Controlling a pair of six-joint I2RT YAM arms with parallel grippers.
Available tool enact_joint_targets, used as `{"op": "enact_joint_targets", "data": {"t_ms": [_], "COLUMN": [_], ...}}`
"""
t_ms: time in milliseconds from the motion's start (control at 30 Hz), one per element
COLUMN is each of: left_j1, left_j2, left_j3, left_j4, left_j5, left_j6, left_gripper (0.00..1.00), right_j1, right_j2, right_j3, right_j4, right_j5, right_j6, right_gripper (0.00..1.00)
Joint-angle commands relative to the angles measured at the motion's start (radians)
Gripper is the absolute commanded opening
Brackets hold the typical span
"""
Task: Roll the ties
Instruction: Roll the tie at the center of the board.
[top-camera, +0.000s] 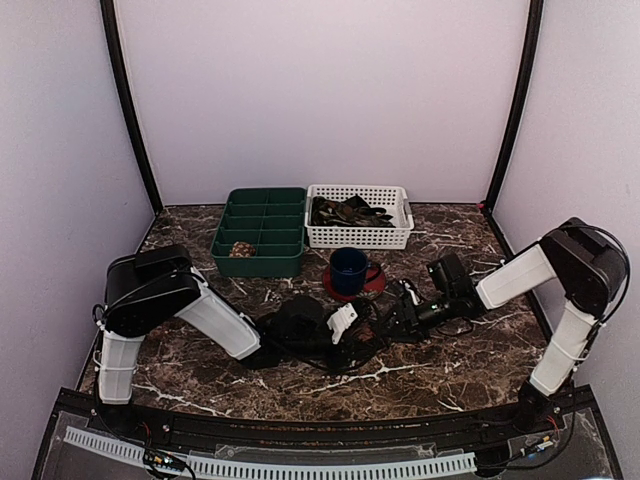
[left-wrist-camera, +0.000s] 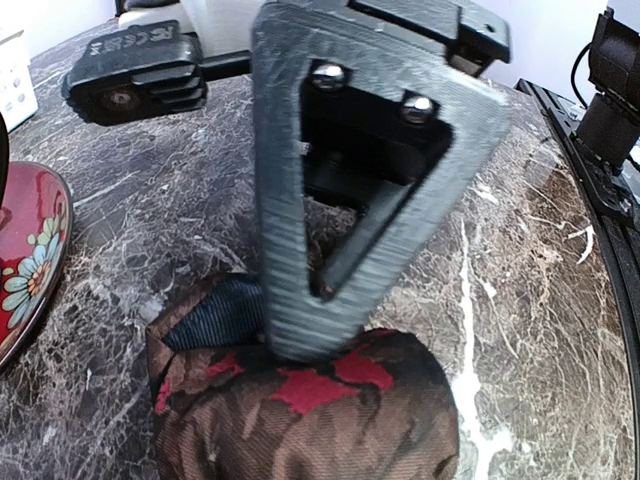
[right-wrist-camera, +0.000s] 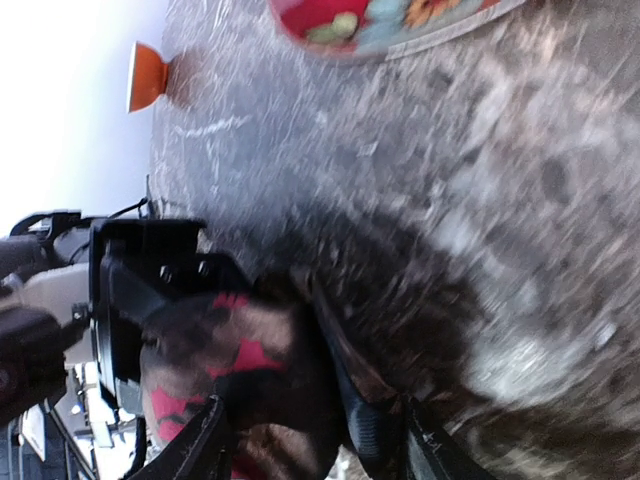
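On the marble worktop (top-camera: 480, 350), at 6 o'clock from the blue mug (top-camera: 349, 270), the bunched tie (left-wrist-camera: 300, 420) sits gripped in the left claw, its opening impossible to tell, reaching from 9 o'clock, while the right claw, about half open, reaches in from 3 o'clock

The desk (top-camera: 450, 370) is dark brown marble veined with white, and the tie (left-wrist-camera: 300, 420) is shiny brown, faintly patterned, with bright red patches and a dark navy ribbed band. The tray (top-camera: 258, 268) is deep green and its coil (top-camera: 241, 249) brownish and speckled; the lattice basket (top-camera: 360, 238) is white, its ties (top-camera: 350, 212) dark with an olive tinge. The mug (top-camera: 349, 270) is navy blue, the saucer (left-wrist-camera: 25, 250) red with pale blue, yellow-hearted flowers, and the left arm (top-camera: 215, 318) and right arm (top-camera: 515, 275) are white with black joints.
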Motion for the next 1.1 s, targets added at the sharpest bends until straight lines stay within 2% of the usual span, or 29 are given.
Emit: {"op": "enact_joint_targets", "data": {"t_ms": [0, 500, 1067], "left_j1": [0.007, 0.007, 0.008], "left_j2": [0.018, 0.024, 0.032], "left_j3": [-0.039, -0.043, -0.036], "left_j4": [-0.208, -0.2, -0.21], "left_j5": [0.01, 0.019, 0.033], "left_j6": [0.021, 0.017, 0.03], "left_gripper": [0.15, 0.15, 0.16], "right_j1": [0.025, 0.096, 0.148], "right_j2": [-0.045, -0.053, -0.075], "right_j3": [-0.03, 0.011, 0.103], "right_j4": [0.085, 0.099, -0.044], "right_j5": [-0.049, -0.059, -0.034], "right_j6": [0.057, 0.075, 0.009], "right_gripper": [0.56, 0.64, 0.69]}}
